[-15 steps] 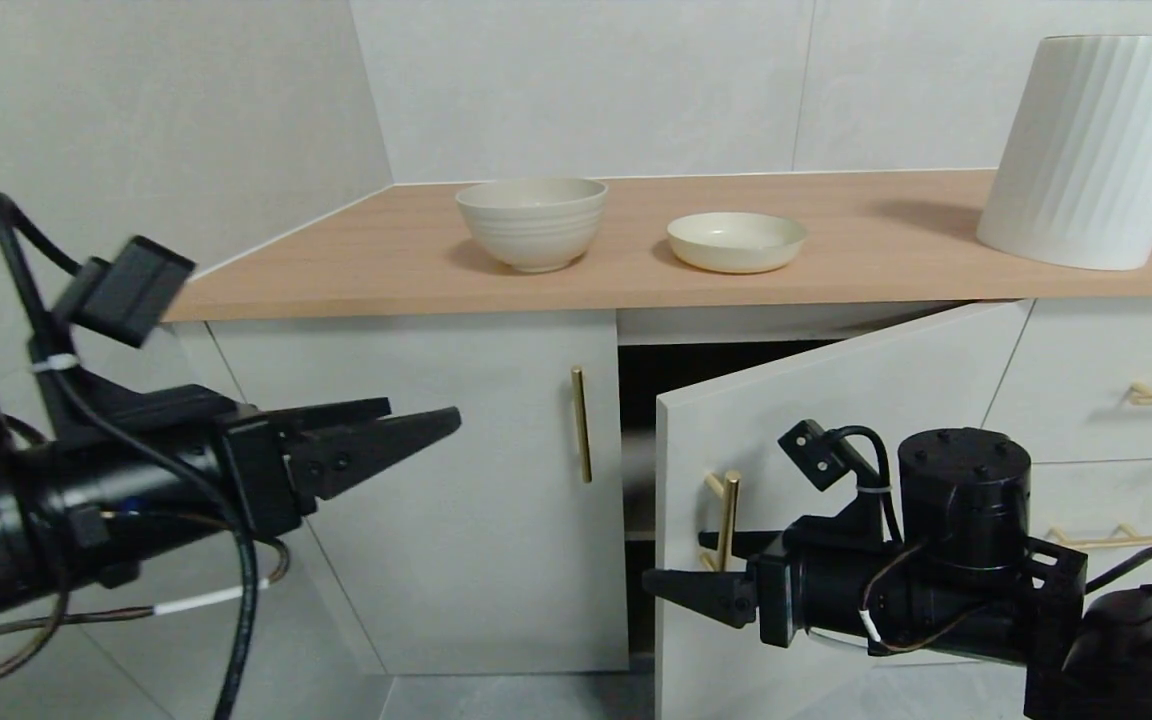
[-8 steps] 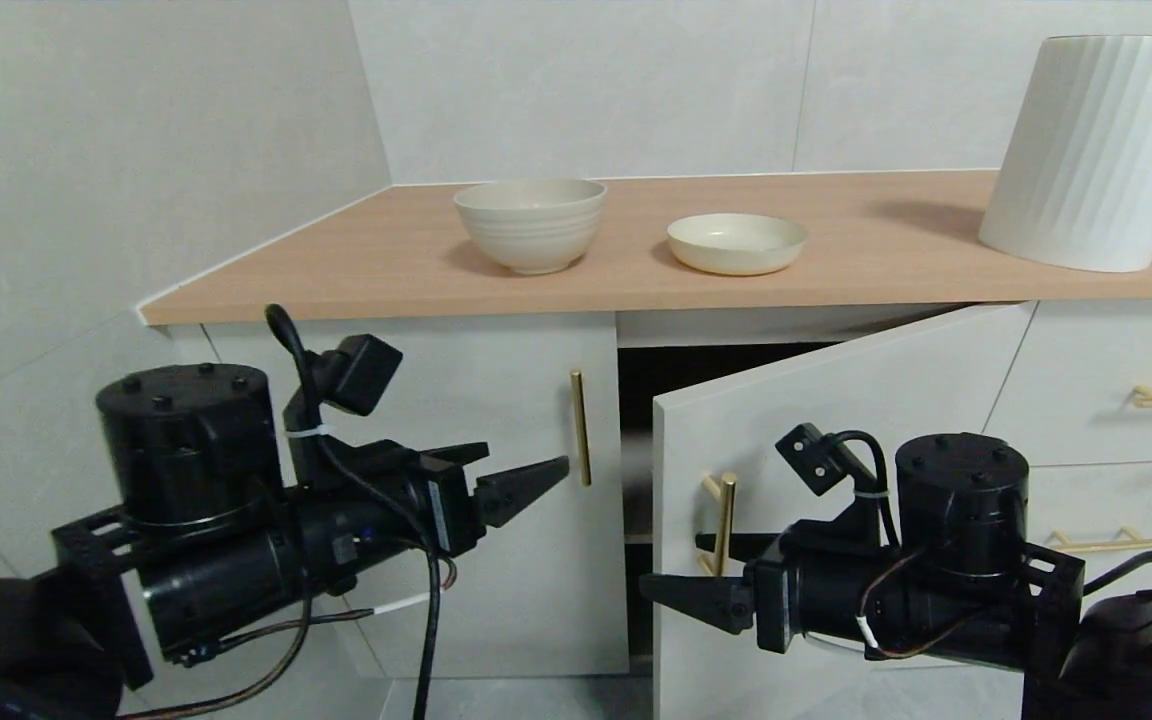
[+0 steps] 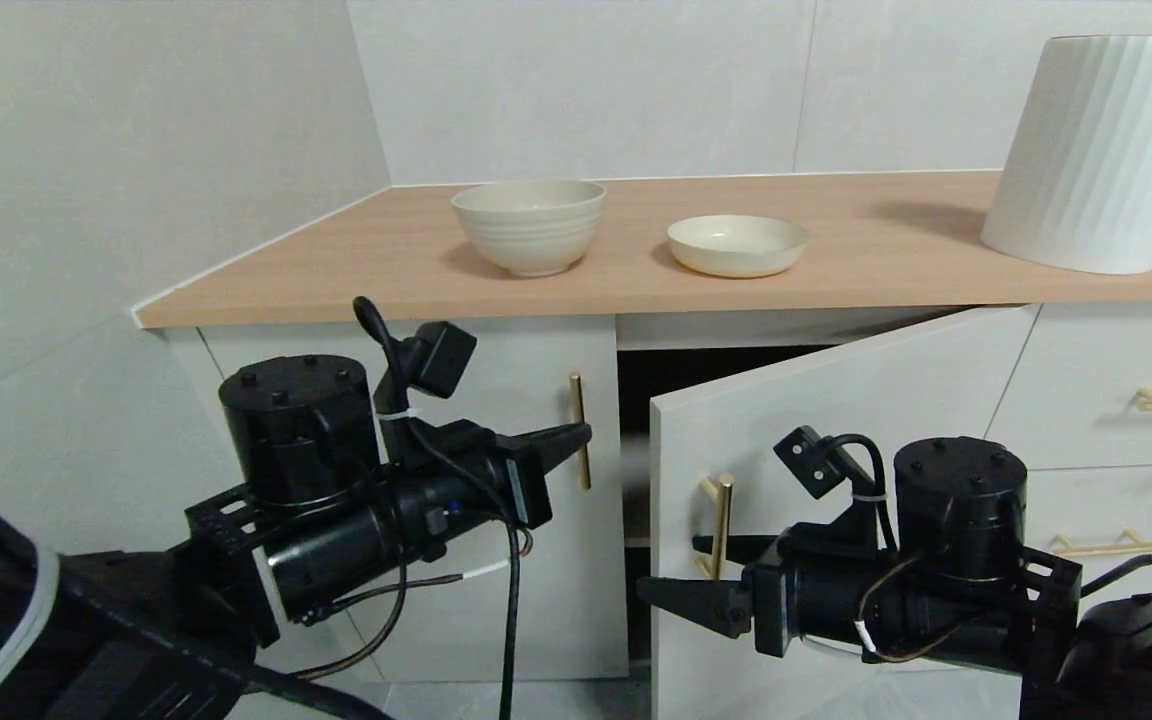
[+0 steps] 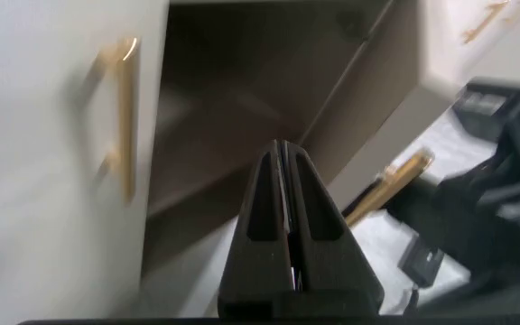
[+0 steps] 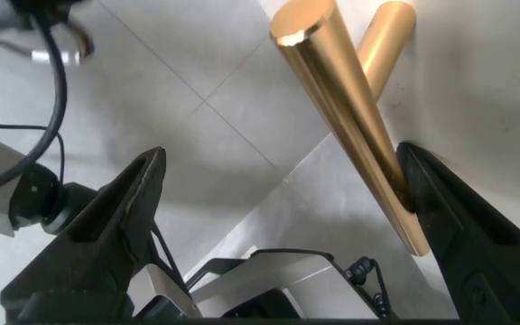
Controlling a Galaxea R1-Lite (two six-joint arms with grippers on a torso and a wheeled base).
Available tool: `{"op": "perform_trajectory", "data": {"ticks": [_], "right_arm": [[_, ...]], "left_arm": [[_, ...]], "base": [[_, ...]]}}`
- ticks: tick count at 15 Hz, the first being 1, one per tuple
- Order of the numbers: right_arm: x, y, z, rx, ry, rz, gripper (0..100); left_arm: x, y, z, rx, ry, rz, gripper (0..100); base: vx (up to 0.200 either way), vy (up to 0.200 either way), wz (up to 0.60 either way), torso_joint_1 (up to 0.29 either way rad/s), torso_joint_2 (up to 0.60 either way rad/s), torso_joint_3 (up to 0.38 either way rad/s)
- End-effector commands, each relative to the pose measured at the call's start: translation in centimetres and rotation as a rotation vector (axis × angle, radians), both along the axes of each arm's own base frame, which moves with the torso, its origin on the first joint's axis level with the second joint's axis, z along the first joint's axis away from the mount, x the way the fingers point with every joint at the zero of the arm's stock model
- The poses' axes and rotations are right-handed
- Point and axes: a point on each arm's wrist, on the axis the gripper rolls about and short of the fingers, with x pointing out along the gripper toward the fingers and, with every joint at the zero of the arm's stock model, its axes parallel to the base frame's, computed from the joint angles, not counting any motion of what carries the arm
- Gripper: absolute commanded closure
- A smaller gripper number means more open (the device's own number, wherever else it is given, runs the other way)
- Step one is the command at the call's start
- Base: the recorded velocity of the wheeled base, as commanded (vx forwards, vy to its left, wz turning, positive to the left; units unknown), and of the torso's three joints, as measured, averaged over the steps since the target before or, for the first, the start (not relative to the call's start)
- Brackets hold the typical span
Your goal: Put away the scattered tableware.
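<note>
Counter, head view: I see the wooden counter (image 3: pixel 866 250) running along a tiled wall, with the bowl (image 3: pixel 528 225) on its left part, the dish (image 3: pixel 737 243) just right of it and apart from it, and a ribbed white vessel (image 3: pixel 1101 150) far right.
Cabinet, head view: the left door (image 3: pixel 456 500) is closed. The right door (image 3: pixel 836 420) stands ajar, with dark space between them.
Left pincer, head view: the left pincer (image 3: pixel 568 440) is level, its tip just beside the left handle (image 3: pixel 581 432).
Right pincer, head view: the right pincer (image 3: pixel 701 572) is low, with one finger on each side of the right handle (image 3: pixel 716 525).
Left pincer, left wrist view: the left pincer (image 4: pixel 282 158) is clenched on nothing, fingers pressed flat together, pointing into the cabinet opening (image 4: pixel 260 81). The left handle (image 4: pixel 125 126) is to one side and the right handle (image 4: pixel 388 185) is farther off.
Right pincer, right wrist view: I read the right pincer (image 5: pixel 287 226) as released, fingers spread wide. The right handle (image 5: pixel 350 117) slants between them, its end against one finger (image 5: pixel 450 235).
</note>
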Motion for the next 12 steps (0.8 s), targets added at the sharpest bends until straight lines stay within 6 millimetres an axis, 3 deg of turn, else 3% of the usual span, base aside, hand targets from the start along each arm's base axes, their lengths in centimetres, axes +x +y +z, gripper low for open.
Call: {"op": "perform_trajectory", "data": {"ticks": [1, 3, 4, 6, 12], "right_arm": [[-0.3, 0.3, -0.5, -0.008, 0.009, 0.014, 0], [-0.5, 0.2, -0.4, 0.010, -0.010, 0.017, 0], [-0.6, 0.1, -0.6, 0.006, -0.005, 0.017, 0], [-0.7, 0.0, -0.7, 0.004, -0.003, 0.019, 0], [-0.7, -0.1, -0.5, 0.008, -0.010, 0.015, 0]], "left_arm": [[1.4, -1.1, -1.6, 0.021, 0.027, -0.034, 100], [1.7, -1.9, -4.2, 0.047, 0.076, -0.076, 100], [2.1, -3.3, -5.3, 0.044, 0.050, -0.103, 100], [2.4, -5.8, -5.3, 0.011, -0.014, -0.142, 100], [2.6, -6.4, -6.9, 0.003, -0.039, -0.136, 100]], "base": [[0.000, 0.000, 0.00, 0.000, 0.00, 0.000], [0.000, 0.000, 0.00, 0.000, 0.00, 0.000], [0.000, 0.000, 0.00, 0.000, 0.00, 0.000], [0.000, 0.000, 0.00, 0.000, 0.00, 0.000], [0.000, 0.000, 0.00, 0.000, 0.00, 0.000]]}}
